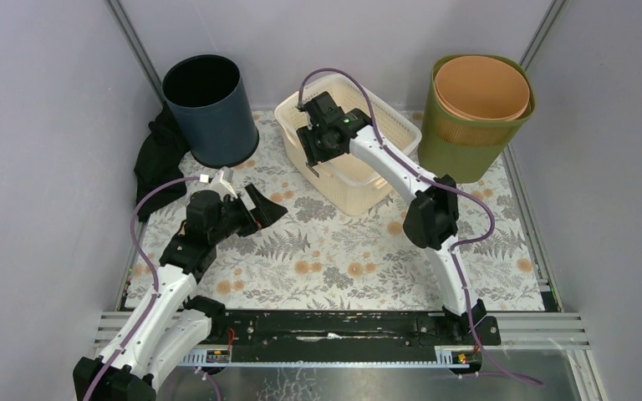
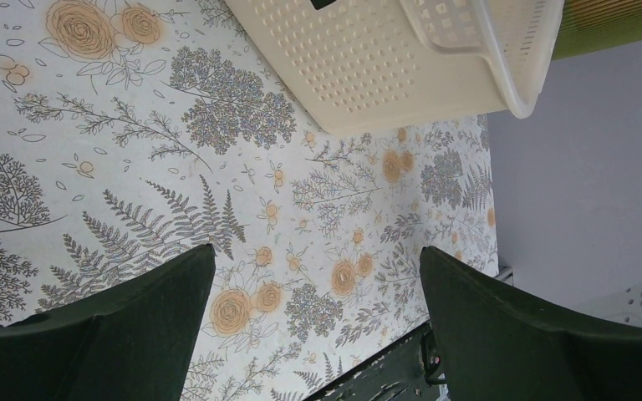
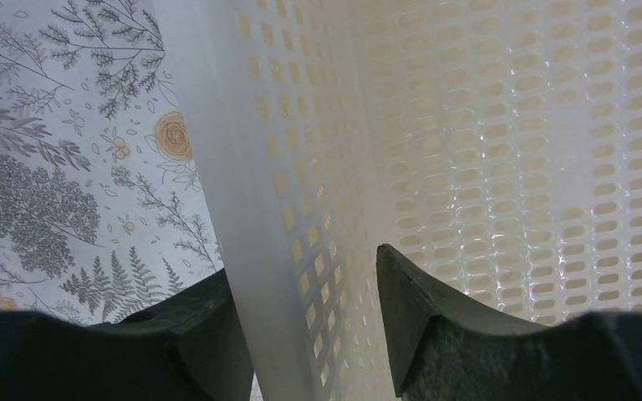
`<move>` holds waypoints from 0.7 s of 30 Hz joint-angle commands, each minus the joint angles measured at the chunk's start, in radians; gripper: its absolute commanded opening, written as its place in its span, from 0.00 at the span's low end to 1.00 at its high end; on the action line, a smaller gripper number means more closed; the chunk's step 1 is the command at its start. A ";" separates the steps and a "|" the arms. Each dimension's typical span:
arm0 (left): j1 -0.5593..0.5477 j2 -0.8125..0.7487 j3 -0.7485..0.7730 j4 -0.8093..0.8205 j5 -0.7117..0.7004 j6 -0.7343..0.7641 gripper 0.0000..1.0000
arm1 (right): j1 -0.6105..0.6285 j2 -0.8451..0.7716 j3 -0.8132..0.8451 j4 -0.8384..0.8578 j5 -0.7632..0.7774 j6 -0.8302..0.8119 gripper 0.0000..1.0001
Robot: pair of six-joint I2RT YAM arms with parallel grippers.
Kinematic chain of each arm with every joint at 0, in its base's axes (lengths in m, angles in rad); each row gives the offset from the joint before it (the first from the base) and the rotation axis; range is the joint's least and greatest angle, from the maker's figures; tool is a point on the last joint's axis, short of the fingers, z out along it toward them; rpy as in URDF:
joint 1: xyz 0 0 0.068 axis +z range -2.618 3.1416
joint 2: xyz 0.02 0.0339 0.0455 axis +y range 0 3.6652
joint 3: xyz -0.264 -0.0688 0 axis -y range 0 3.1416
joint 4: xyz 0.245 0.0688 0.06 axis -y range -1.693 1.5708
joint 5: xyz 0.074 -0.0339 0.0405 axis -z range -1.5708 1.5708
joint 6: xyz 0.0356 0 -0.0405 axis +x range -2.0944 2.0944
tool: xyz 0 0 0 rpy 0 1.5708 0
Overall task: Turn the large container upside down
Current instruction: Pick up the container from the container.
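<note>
Obs., near to far.

Find floral table (image 1: 343,267) w/ both arm bases bolted at near edge.

Log left hand (image 1: 247,194) at near-left, low over table, aimed toward centre. Read as spread wide, gripping nothing. Confirm via left wrist cam: left hand (image 2: 316,255) w/ dark fingers (image 2: 134,334) well apart, only fern-and-flower print betw. them. See cream basket (image 2: 401,67) beyond, apart from that hand.

Farther in, trace right arm reaching fwd and leftward to right hand (image 1: 313,154) at near-left wall of cream basket (image 1: 384,134). Place basket mid-table toward rear, opening up, i.e. not yet inverted.

Check right wrist cam: right hand (image 3: 301,284) straddling perforated wall, one of its fingers (image 3: 418,317) inside, other outside, inner one still clear of plastic. Read as not yet pinching basket wall. Base is still on table.

At rear-left, note dark blue bin (image 1: 209,109), upright, open top, w/ black cloth (image 1: 157,154) just beside it against side wall.

At rear-right, note green bin (image 1: 468,154), upright, w/ orange bin (image 1: 481,88) nested inside. Put basket betw. the two bins, just beside green one; cannot tell if touching.
</note>
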 commanded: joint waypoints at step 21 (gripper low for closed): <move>-0.002 -0.008 -0.006 0.015 0.001 -0.001 1.00 | -0.012 -0.127 -0.005 -0.012 0.089 -0.085 0.48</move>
